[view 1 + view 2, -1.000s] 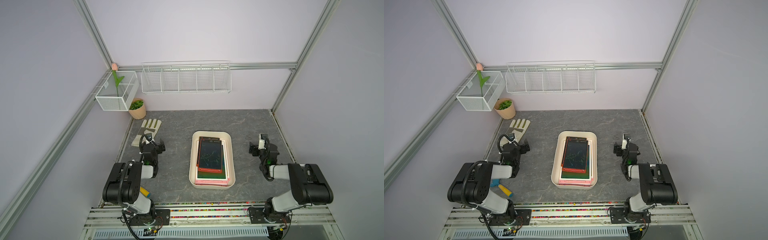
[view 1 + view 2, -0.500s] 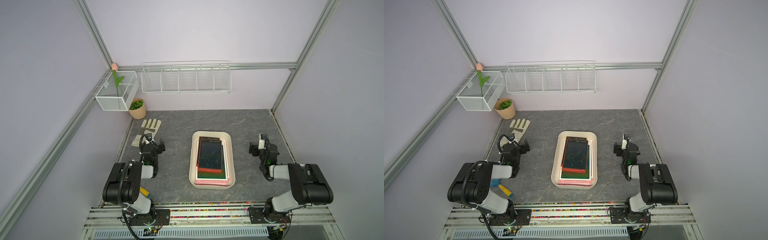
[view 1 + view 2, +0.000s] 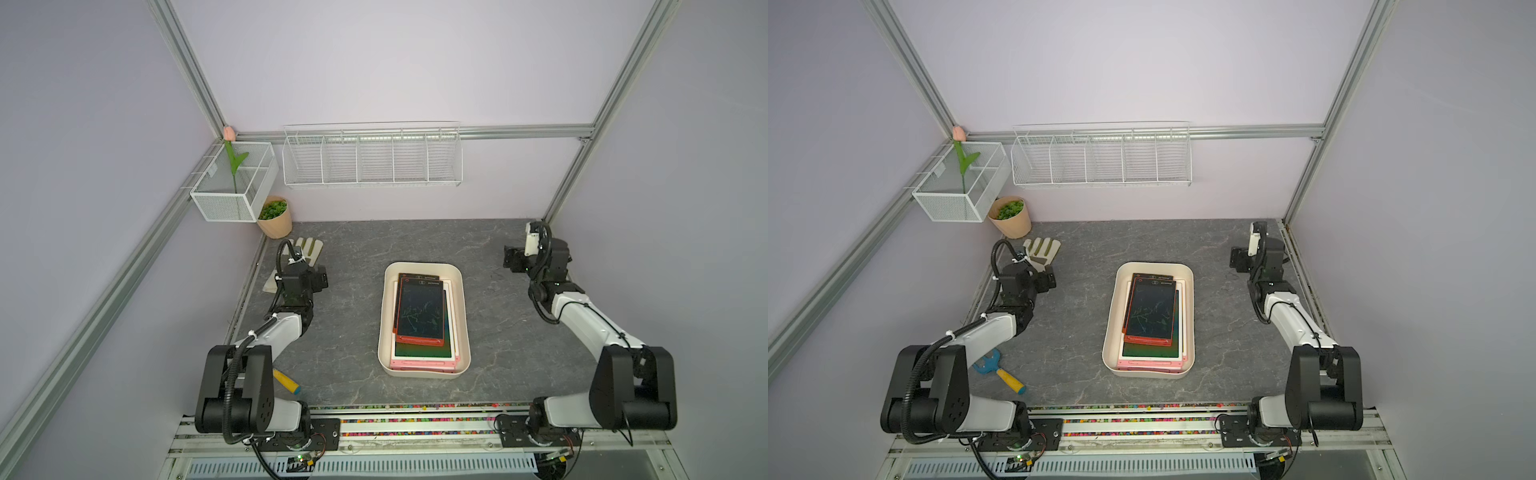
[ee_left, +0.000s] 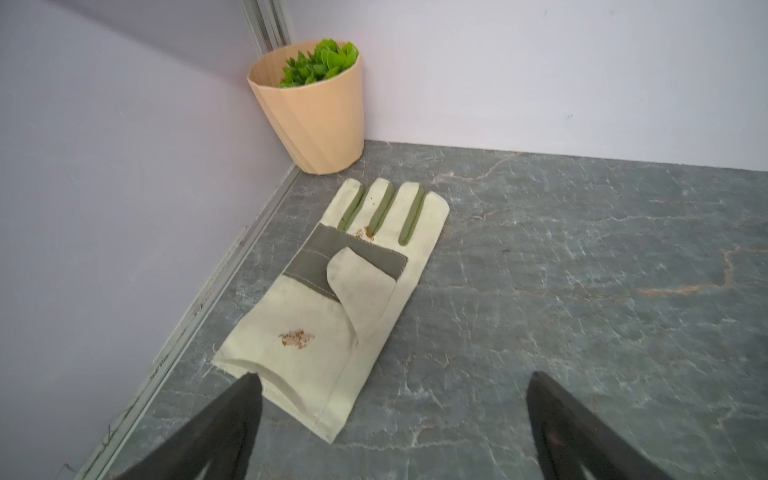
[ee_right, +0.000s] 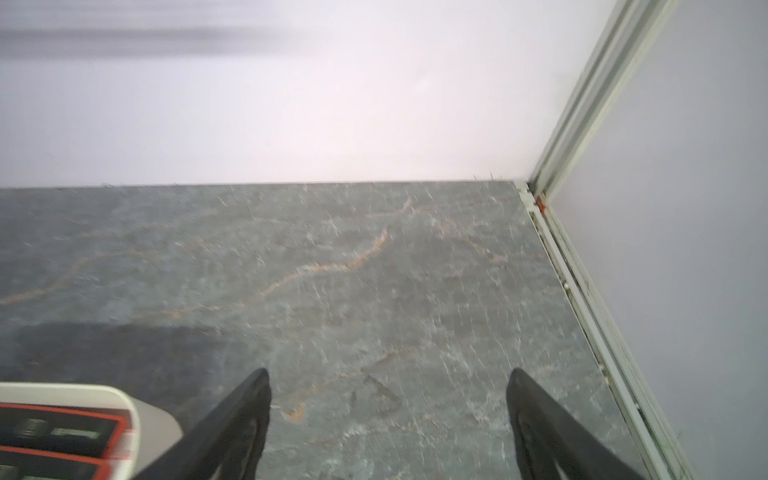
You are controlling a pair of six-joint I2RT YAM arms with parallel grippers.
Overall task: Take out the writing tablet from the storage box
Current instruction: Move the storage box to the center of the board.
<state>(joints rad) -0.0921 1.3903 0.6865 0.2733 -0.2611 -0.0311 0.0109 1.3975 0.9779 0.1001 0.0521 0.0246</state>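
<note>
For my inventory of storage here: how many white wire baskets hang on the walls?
2. A small mesh basket hangs on the left side wall, holding a tulip; a long divided basket hangs on the back wall. I see no place where another could hide.

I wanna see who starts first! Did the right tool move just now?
Yes. The right tool went toward the back wall, up past the far rim of the storage box, which stayed put.
</note>
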